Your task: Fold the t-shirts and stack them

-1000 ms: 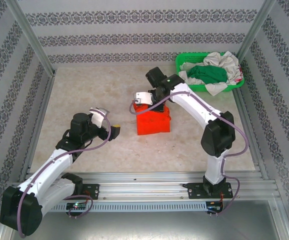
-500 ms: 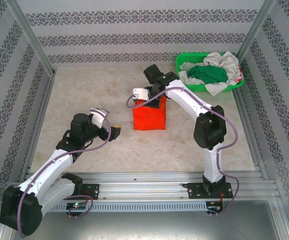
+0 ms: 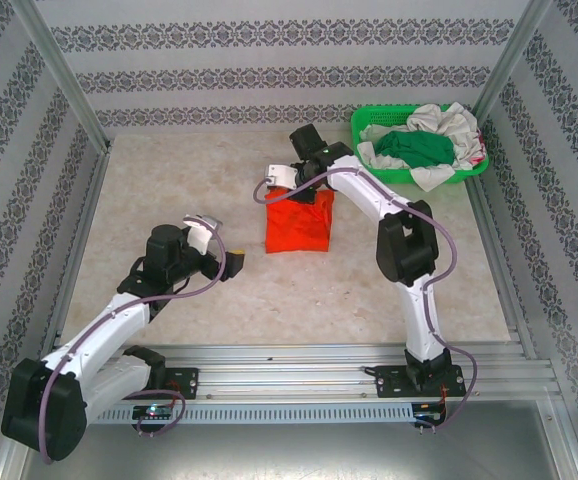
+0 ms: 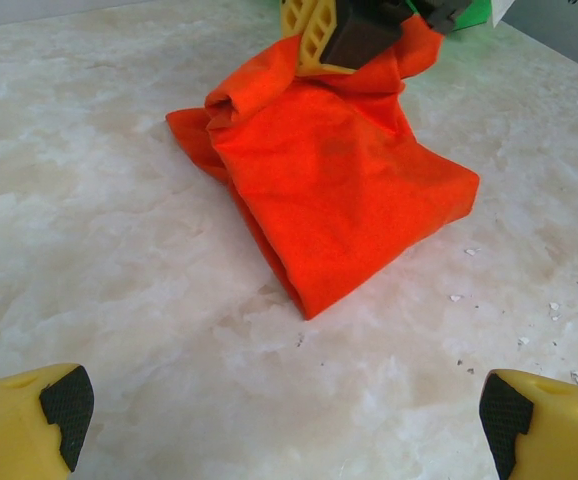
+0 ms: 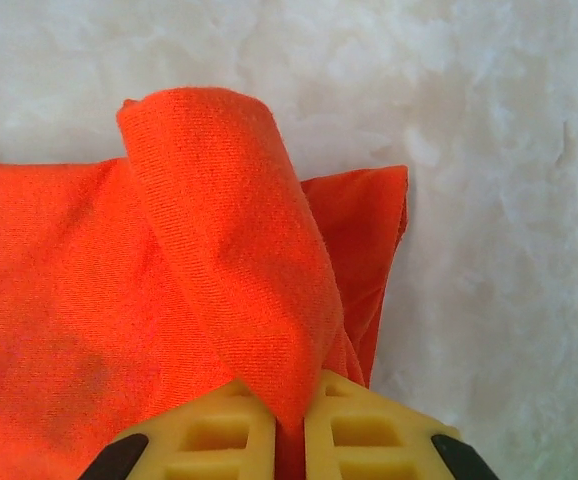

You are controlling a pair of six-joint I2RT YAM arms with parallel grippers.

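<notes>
A folded bright orange-red t-shirt (image 3: 299, 225) lies in the middle of the table. My right gripper (image 3: 307, 190) is at its far edge, shut on a fold of the cloth (image 5: 239, 280) that rises between the two yellow fingers (image 5: 214, 440). From the left wrist view the same orange-red t-shirt (image 4: 339, 190) lies ahead, with the right gripper (image 4: 344, 35) on its far end. My left gripper (image 3: 237, 262) hovers left of the shirt, open and holding nothing, its fingertips (image 4: 64, 400) wide apart over bare table. A dark green t-shirt (image 3: 414, 148) and a white one (image 3: 447, 125) lie in the basket.
A green lattice basket (image 3: 369, 122) stands at the far right corner, heaped with cloth. Patterned walls and metal posts close in the table on three sides. A metal rail (image 3: 299, 365) runs along the near edge by the arm bases.
The right gripper has drawn the shirt's far edge back toward the far wall, so the folded shirt slid away from the arms and its shape stayed about the same. The left arm shifted slightly.
</notes>
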